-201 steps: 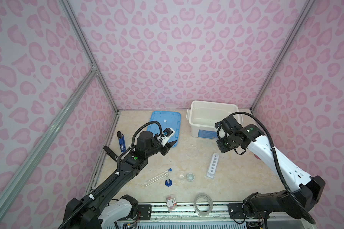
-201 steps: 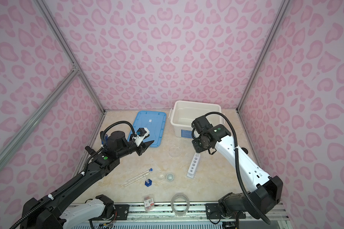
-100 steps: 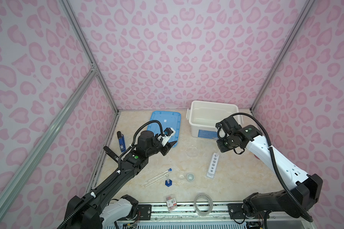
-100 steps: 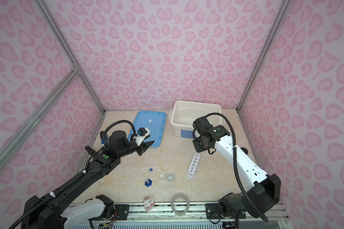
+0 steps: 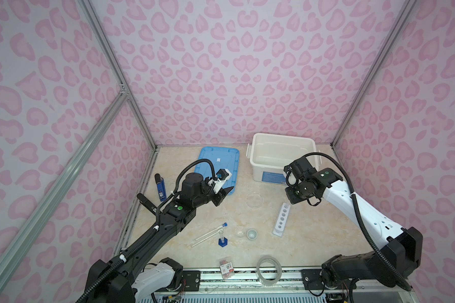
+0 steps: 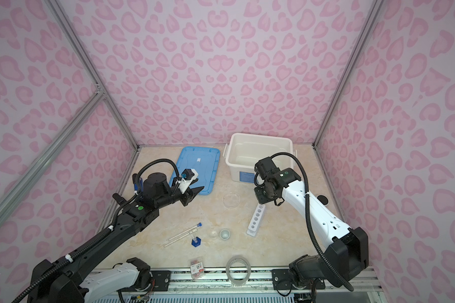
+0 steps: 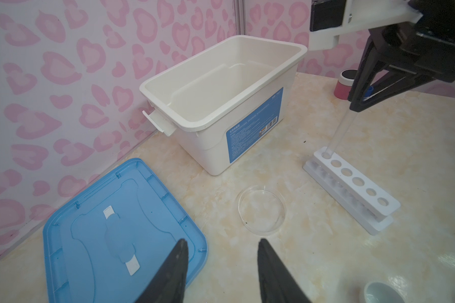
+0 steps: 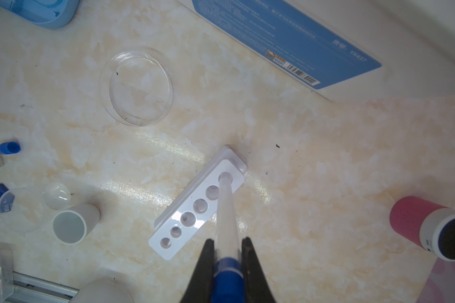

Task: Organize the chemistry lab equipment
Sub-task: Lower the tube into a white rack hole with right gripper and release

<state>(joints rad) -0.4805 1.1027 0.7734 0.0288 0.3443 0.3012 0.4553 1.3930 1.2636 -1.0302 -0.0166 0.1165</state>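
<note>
Clear blue-capped test tube point(image 8: 226, 210) clamped at its cap in right pincer point(image 8: 227, 240), leaning, tip inside tub-side end hole of white rack point(image 8: 168, 253), right of centre on worktop point(image 5: 313, 236); left pincer point(image 7: 222, 241) apart, empty.

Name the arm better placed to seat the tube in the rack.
Right. The right gripper is shut on the test tube, its tip at the end hole of the white rack. The left gripper hangs open, empty, near the blue lid.
</note>
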